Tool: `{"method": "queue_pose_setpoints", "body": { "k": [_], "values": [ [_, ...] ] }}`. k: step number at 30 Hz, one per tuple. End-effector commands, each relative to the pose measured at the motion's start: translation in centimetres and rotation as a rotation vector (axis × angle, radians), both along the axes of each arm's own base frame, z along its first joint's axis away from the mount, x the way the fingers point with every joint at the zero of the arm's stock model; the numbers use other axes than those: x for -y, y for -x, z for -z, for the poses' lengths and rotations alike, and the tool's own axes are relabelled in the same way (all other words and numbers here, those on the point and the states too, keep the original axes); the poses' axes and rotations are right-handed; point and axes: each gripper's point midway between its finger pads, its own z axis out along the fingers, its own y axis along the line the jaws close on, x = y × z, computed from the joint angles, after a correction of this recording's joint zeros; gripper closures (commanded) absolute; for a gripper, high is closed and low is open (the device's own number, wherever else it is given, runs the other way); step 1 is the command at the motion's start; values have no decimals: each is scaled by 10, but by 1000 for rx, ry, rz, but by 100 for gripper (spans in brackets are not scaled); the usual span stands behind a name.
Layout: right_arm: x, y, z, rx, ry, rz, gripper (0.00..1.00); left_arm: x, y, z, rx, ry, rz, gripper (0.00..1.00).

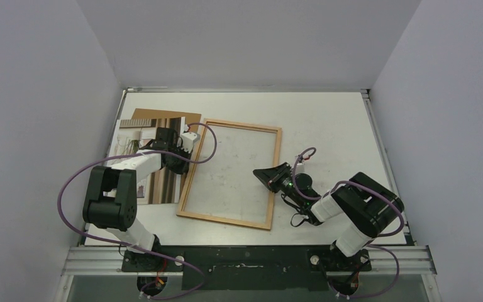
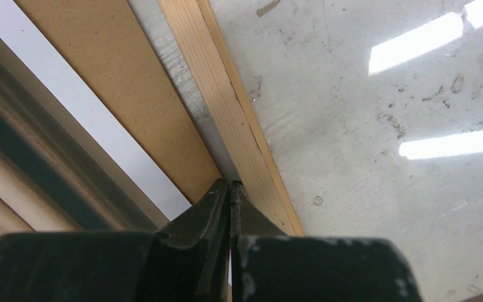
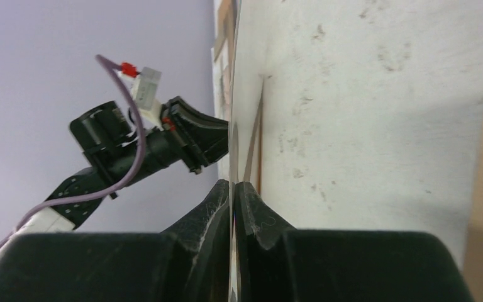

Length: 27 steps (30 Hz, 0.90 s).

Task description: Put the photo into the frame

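Jaws on both arms are closed, the left with nothing visibly between them, the right on the edge of a thin clear sheet. The left jaws, at the end of the left arm (image 1: 116, 189), sit low at the left border of the frame (image 1: 223, 221), their tips over the narrow strip of counter (image 1: 327, 126) between that wooden border (image 2: 226, 107) and the brown backing sheet (image 1: 163, 116) (the wrist camera shows that gap plainly). The frame lies flat in the middle of the counter, its clear pane (image 1: 233, 170) scuffed and catching the ceiling lights. The photo (image 1: 163, 185) is outside the frame, just to its left. It lies picture side up on the backing sheet (image 2: 126, 94), with its white margin and striped print (image 2: 25, 170) partly covered by the left arm. The right jaws, on the right arm (image 1: 352, 207), point in from the right, just inside the frame's right border. How high above the counter they are I cannot tell.
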Motion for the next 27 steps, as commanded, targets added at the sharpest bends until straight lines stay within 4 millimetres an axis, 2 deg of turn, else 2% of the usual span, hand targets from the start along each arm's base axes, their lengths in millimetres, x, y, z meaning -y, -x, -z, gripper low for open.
{"method": "queue_pose_setpoints", "body": {
  "k": [1, 4, 6, 22, 27],
  "values": [
    [-18, 7, -71, 176, -192, -79, 95, 22, -3, -21, 38, 82, 50, 100],
    [-20, 9, -85, 213, -215, -94, 95, 22, -4, -21, 35, 83, 48, 100],
    [-22, 10, -86, 223, -208, -104, 95, 22, -4, -21, 36, 83, 50, 100],
    [-22, 7, -37, 141, -72, -99, 95, 22, -5, -21, 37, 83, 50, 100],
    [-20, 3, -29, 137, 7, -90, 95, 24, -5, -21, 36, 88, 53, 100]
  ]
}}
